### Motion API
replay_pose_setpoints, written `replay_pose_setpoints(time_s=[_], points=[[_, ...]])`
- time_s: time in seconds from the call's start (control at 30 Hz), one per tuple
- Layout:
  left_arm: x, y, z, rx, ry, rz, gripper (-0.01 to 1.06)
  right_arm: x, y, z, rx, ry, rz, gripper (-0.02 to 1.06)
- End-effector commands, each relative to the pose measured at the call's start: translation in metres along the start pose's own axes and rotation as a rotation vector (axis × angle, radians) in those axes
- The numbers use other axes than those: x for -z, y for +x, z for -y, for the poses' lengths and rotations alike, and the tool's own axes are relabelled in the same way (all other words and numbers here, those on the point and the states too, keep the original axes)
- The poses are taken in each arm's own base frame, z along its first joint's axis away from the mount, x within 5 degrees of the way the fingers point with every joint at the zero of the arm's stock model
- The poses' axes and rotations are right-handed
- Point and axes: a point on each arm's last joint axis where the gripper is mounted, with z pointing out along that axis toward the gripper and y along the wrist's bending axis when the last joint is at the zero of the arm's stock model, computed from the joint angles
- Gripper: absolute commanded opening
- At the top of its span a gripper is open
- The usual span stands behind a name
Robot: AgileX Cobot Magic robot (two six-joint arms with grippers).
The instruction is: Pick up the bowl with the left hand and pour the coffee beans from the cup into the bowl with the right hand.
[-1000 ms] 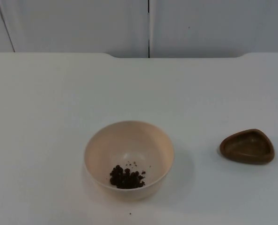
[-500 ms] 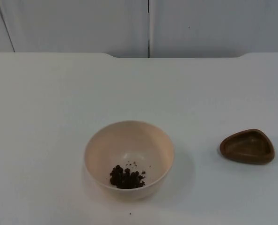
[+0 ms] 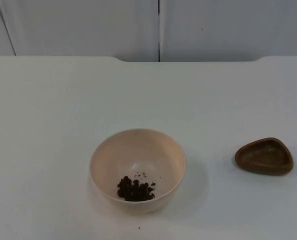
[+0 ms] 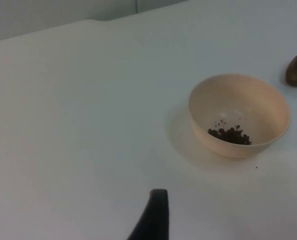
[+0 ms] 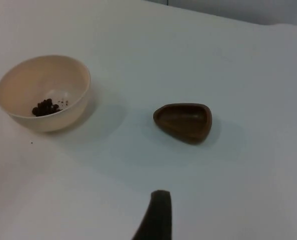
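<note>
A beige bowl (image 3: 138,147) stands upright on the white table, near its front edge. A small heap of dark coffee beans (image 3: 134,190) lies in its bottom. To its right sits a brown, rounded-triangular cup (image 3: 264,156), upright and with nothing inside. My left gripper (image 4: 156,215) hangs above the table well to the left of the bowl (image 4: 238,100), holding nothing. My right gripper (image 5: 157,215) hovers clear of the cup (image 5: 183,121) on the near side, also holding nothing. Both arms wait away from the objects.
A single dark crumb (image 3: 139,228) lies on the table just in front of the bowl. The grey partition wall (image 3: 158,30) closes off the table's far edge.
</note>
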Motion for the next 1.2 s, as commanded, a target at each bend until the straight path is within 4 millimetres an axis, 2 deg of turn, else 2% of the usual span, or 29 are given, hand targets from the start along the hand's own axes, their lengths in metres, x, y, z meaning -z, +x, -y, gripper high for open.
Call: replay_pose_setpoints(time_s=[0.0, 0.1, 0.4, 0.47, 0.5, 0.53, 0.57, 1.17], points=[[-0.0004, 0.0015, -0.0005, 0.004, -0.003, -0.002, 0.8, 0.0002, -0.0009, 0.0004, -0.003, 0.007, 0.014, 0.73], [-0.0004, 0.0015, -0.0005, 0.004, -0.003, -0.002, 0.8, 0.0002, -0.0007, 0.0025, -0.023, 0.029, 0.012, 0.74], [-0.0004, 0.0015, -0.0005, 0.002, -0.003, -0.002, 0.81, -0.0002, -0.0002, 0.0041, -0.039, 0.047, 0.01, 0.95], [-0.0004, 0.0015, -0.0005, 0.002, -0.003, -0.002, 0.94, -0.0002, -0.0002, 0.0039, -0.038, 0.045, 0.01, 1.0], [-0.0004, 0.0015, -0.0005, 0.002, -0.003, -0.002, 0.94, -0.0002, -0.0002, 0.0039, -0.038, 0.045, 0.01, 1.0], [-0.0004, 0.0015, -0.0006, 0.001, -0.004, -0.002, 1.02, -0.0002, -0.0002, 0.0039, -0.038, 0.045, 0.01, 1.02], [-0.0004, 0.0015, -0.0006, 0.001, -0.004, -0.002, 1.05, -0.0002, -0.0002, 0.0039, -0.038, 0.045, 0.01, 1.04], [-0.0004, 0.0015, -0.0006, 0.001, -0.004, -0.002, 1.05, -0.0002, -0.0003, 0.0041, -0.035, 0.047, 0.011, 1.05]])
